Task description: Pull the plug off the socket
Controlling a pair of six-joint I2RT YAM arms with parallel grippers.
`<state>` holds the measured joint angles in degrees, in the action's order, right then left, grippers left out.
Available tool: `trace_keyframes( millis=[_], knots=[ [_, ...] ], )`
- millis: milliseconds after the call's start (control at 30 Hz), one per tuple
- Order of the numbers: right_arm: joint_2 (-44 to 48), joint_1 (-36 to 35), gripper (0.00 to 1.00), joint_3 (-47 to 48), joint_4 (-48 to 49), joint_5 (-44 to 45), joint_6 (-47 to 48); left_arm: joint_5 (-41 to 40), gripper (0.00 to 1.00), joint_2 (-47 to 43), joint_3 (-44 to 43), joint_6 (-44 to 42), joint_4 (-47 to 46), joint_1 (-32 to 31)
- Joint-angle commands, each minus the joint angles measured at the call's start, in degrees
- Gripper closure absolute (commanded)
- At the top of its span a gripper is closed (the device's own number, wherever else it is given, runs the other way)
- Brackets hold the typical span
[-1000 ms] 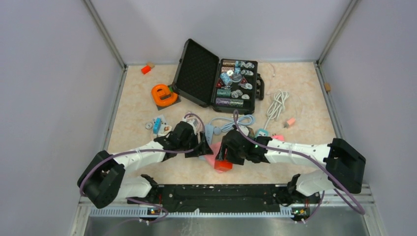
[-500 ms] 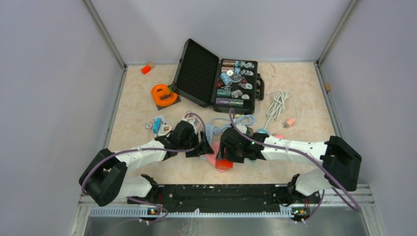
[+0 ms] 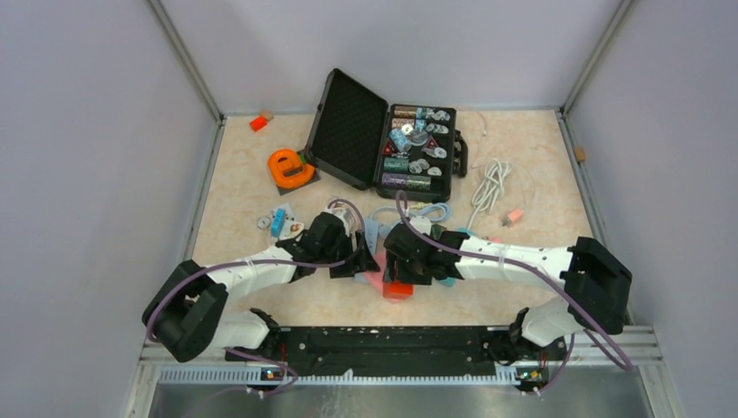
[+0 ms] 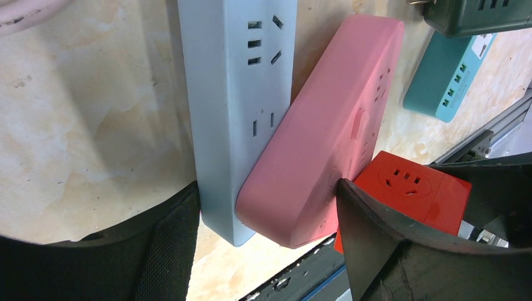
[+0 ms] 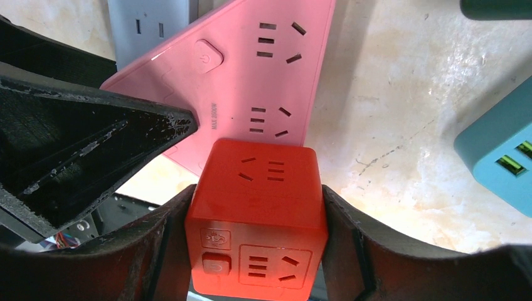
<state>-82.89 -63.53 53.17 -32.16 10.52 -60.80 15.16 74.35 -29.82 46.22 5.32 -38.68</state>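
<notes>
Right tool [image 5: 254, 200] is clamped on both sides of the red cube [image 5: 258, 169], which butts against the pink strip [image 4: 326, 125]. Left tool [image 4: 266, 194] squeezes the pink strip and blue strip [image 4: 232, 94] together.

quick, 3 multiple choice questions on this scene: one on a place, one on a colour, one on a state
1. Where is the red cube adapter?
A) between the jaws of the right gripper
B) alone in the far left corner
C) on top of a book

2. What colour is the power strip that the cube sits against?
A) yellow
B) pink
C) black

3. The black case at the back is:
A) shut
B) standing on end
C) open

1 A: a finger presses each side of it in the right wrist view.
2 B: its face is pink.
3 C: the lid lies back, contents showing.
</notes>
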Motion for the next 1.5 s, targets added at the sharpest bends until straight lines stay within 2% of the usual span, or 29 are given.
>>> trace_keyframes(
  millis=[0, 133, 300, 400, 567, 667, 867, 1000, 1167, 1233, 1333, 1467],
  knots=[
    [4.14, -1.01, 1.0, 1.42, 12.69, -2.16, 5.41, -7.01, 0.46, 3.1, 1.26, -3.98, 5.77, -0.08],
    [6.81, 2.54, 1.0, -5.19, 21.88, -10.3, 4.93, -5.57, 0.43, 3.12, 1.02, -4.13, 5.32, -0.08],
    [4.63, 2.62, 1.0, -3.03, 18.79, -9.66, 5.93, -6.37, 0.41, 3.15, 1.0, -4.11, 5.14, -0.08],
    [4.48, 2.72, 1.0, -1.75, 17.09, -9.87, 7.8, -7.78, 0.44, 3.61, 0.89, -3.92, 5.95, -0.11],
    [9.51, 7.21, 1.0, -6.6, 27.03, -19.67, 7.71, -13.23, 0.47, 4.05, 1.63, -2.67, 8.47, -0.08],
    [7.16, 6.65, 1.0, -3.64, 21.88, -18.59, 8.99, -13.75, 0.48, 4.33, 2.49, -2.0, 8.11, -0.08],
    [-1.76, 0.87, 1.0, 6.2, 11.15, -9.62, 14.18, -14.58, 0.5, 5.81, 2.76, -0.04, 8.97, -0.09],
    [-1.8, 1.08, 1.0, 7.27, 10.53, -8.18, 15.89, -15.52, 0.5, 6.05, 4.46, 1.14, 7.51, -0.08],
    [4.26, 5.9, 1.0, 1.85, 17.85, -18.35, 14.31, -15.42, 0.51, 6.34, 5.24, 2.07, 6.66, -0.08],
    [6.57, 7.06, 1.0, -0.41, 21.31, -19.81, 13.35, -15.42, 0.51, 6.19, 5.54, 2.29, 6.4, -0.13],
    [4.61, 5.53, 1.0, 1.32, 18.19, -17.54, 14.49, -15.42, 0.52, 5.91, 5.9, 2.63, 6.15, -0.08],
    [-1.61, 1.71, 1.0, 7.76, 9.16, -10.26, 17.35, -15.45, 0.53, 5.81, 5.92, 2.65, 6.27, -0.08]
  ],
)
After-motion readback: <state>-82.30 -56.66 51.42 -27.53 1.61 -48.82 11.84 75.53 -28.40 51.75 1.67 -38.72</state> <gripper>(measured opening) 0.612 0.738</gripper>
